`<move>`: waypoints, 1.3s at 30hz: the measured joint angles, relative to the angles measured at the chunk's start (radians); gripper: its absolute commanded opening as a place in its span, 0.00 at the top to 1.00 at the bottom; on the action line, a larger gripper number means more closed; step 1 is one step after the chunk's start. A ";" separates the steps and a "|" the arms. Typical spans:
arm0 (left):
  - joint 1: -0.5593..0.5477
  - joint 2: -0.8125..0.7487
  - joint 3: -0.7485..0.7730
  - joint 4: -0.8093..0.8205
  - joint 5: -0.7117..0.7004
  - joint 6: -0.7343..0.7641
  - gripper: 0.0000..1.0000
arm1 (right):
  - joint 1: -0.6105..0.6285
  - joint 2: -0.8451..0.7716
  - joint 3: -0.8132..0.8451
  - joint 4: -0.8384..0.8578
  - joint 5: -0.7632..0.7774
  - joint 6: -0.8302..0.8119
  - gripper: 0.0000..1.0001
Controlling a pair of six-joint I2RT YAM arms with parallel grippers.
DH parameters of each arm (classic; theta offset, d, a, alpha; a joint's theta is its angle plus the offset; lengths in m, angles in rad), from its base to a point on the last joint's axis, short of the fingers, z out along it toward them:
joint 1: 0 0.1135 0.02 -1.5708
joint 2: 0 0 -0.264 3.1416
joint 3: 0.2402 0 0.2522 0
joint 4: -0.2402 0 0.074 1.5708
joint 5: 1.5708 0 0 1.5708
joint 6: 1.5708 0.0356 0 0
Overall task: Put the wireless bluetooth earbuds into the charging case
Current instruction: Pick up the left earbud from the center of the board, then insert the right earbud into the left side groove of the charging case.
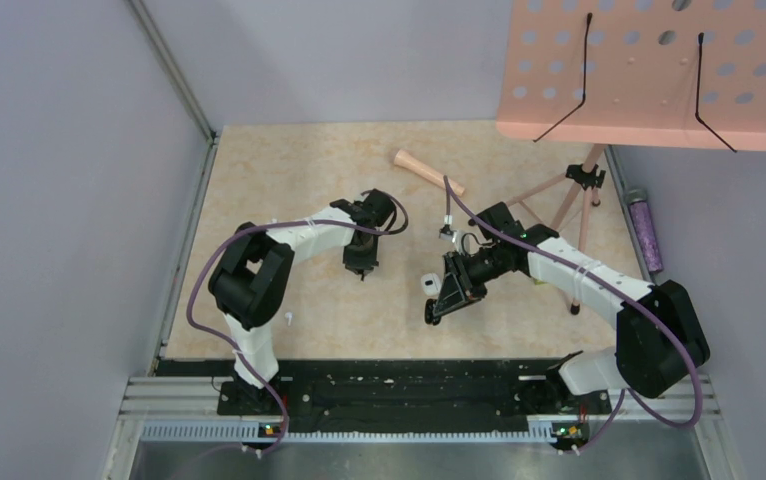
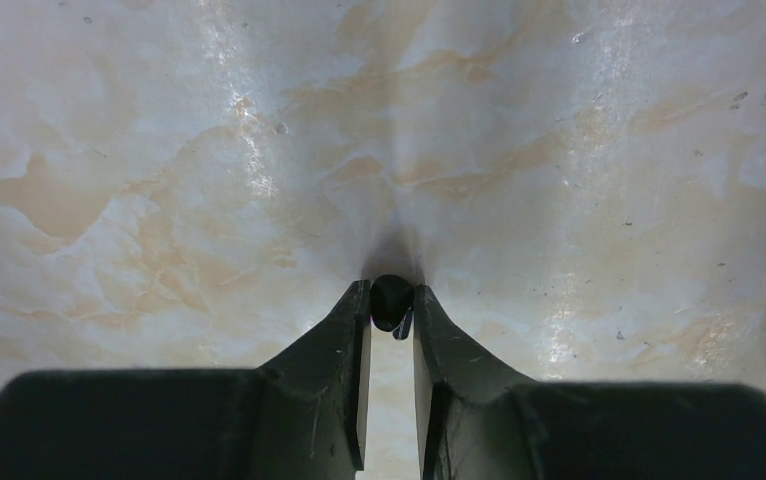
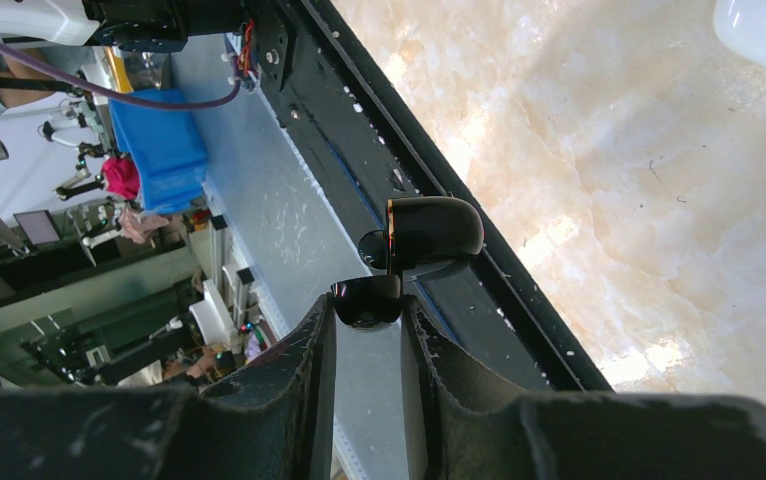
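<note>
Marbled table (image 1: 289,160), lilac walls (image 1: 59,150). Left pincer (image 2: 391,302) nipped shut on a small dark earbud (image 2: 389,294) mid-table. Right pincer (image 3: 367,312) clamps the open charging case (image 3: 434,230) toward the near edge, seemingly to receive it.

— Where's the charging case (image 3: 429,235)?
— Up off the table (image 3: 659,200), toward its near edge. It's glossy black, lid standing open at an angle, lower half pinched by the right gripper (image 3: 367,305).
— And the earbud (image 2: 390,298)?
— Small, dark and rounded, with a pale glint on one side. It's nipped at the tips of the left gripper (image 2: 391,296), low against the table, nearer its middle.
</note>
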 measured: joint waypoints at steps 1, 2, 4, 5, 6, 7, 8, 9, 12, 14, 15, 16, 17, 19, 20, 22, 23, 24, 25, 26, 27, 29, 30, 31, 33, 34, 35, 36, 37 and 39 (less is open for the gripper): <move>0.000 -0.002 0.000 0.000 -0.002 0.000 0.89 | 0.000 0.000 0.000 0.000 0.000 0.000 1.00; 0.000 -0.004 0.000 0.000 -0.004 -0.001 0.90 | 0.000 0.000 0.000 0.000 0.000 0.000 1.00; 0.000 -0.017 0.000 0.002 -0.006 -0.003 0.91 | 0.000 0.000 0.000 0.000 0.000 0.000 1.00; 0.000 -0.025 0.000 0.002 -0.006 -0.003 0.91 | 0.000 0.000 0.000 0.000 0.000 -0.001 1.00; 0.000 -0.040 -0.001 0.007 -0.006 -0.003 0.92 | 0.000 0.000 0.000 0.000 0.000 -0.001 1.00; 0.000 -0.059 -0.002 0.014 -0.006 -0.003 0.92 | 0.000 0.000 0.000 0.000 0.000 -0.001 1.00; 0.000 -0.081 -0.006 0.024 -0.005 -0.003 0.92 | 0.000 0.000 0.000 0.000 0.000 -0.002 1.00; 0.000 -0.110 -0.012 0.037 -0.003 -0.003 0.92 | 0.000 0.000 0.000 0.000 0.000 -0.002 1.00; 0.000 -0.204 -0.034 0.081 0.003 -0.003 0.93 | 0.000 0.000 0.000 0.000 0.000 -0.002 1.00; 0.000 -0.269 -0.049 0.110 0.007 -0.003 0.95 | 0.000 0.000 0.000 0.000 0.000 -0.002 1.00; 0.000 -0.304 -0.059 0.130 0.010 -0.007 0.96 | 0.000 0.000 0.000 0.002 0.000 -0.001 1.00; 0.000 -0.338 -0.067 0.146 0.010 -0.013 0.96 | 0.000 0.000 0.000 0.005 -0.001 0.002 1.00; 0.000 -0.362 -0.072 0.159 0.011 -0.017 0.96 | 0.000 0.000 0.000 0.010 -0.001 0.010 1.00; 0.000 -0.406 -0.081 0.181 0.010 -0.041 0.96 | 0.000 0.000 0.000 0.045 -0.001 0.040 1.00; -0.002 -0.424 -0.081 0.190 0.009 -0.057 0.96 | 0.000 0.000 0.000 0.070 -0.001 0.063 1.00; -0.005 -0.442 -0.081 0.203 -0.002 -0.096 0.96 | 0.000 0.000 0.000 0.136 0.004 0.120 1.00; -0.008 -0.447 -0.081 0.203 -0.012 -0.115 0.96 | 0.000 0.000 0.000 0.186 0.010 0.162 1.00; -0.013 -0.450 -0.082 0.203 -0.024 -0.144 0.96 | 0.000 0.000 0.000 0.246 0.021 0.212 1.00; -0.018 -0.452 -0.082 0.201 -0.035 -0.171 0.96 | 0.000 0.000 0.000 0.308 0.034 0.259 1.00; -0.024 -0.454 -0.082 0.200 -0.047 -0.198 0.95 | 0.001 0.000 -0.003 0.375 0.053 0.309 1.00; -0.032 -0.457 -0.082 0.196 -0.064 -0.232 0.95 | 0.002 -0.001 -0.013 0.450 0.076 0.360 1.00; -0.050 -0.467 -0.083 0.183 -0.093 -0.288 0.95 | 0.006 -0.004 -0.052 0.619 0.126 0.476 1.00; -0.055 -0.471 -0.083 0.179 -0.100 -0.301 0.95 | 0.009 -0.005 -0.071 0.679 0.144 0.520 1.00; -0.069 -0.483 -0.083 0.171 -0.121 -0.335 0.95 | 0.013 -0.005 -0.093 0.745 0.165 0.564 1.00; -0.088 -0.503 -0.083 0.157 -0.146 -0.376 0.95 | 0.019 -0.005 -0.132 0.851 0.202 0.633 1.00; -0.094 -0.513 -0.083 0.148 -0.155 -0.392 0.95 | 0.024 -0.005 -0.150 0.903 0.220 0.664 1.00; -0.103 -0.525 -0.083 0.137 -0.167 -0.412 0.95 | 0.028 -0.005 -0.167 0.953 0.238 0.689 1.00; -0.111 -0.535 -0.082 0.127 -0.178 -0.431 0.95 | 0.033 -0.005 -0.179 0.994 0.252 0.707 1.00; -0.117 -0.544 -0.082 0.121 -0.185 -0.445 0.95 | 0.039 -0.005 -0.195 1.044 0.269 0.727 1.00; -0.134 -0.559 -0.082 0.113 -0.208 -0.472 0.95 | 0.054 -0.005 -0.233 1.150 0.306 0.771 1.00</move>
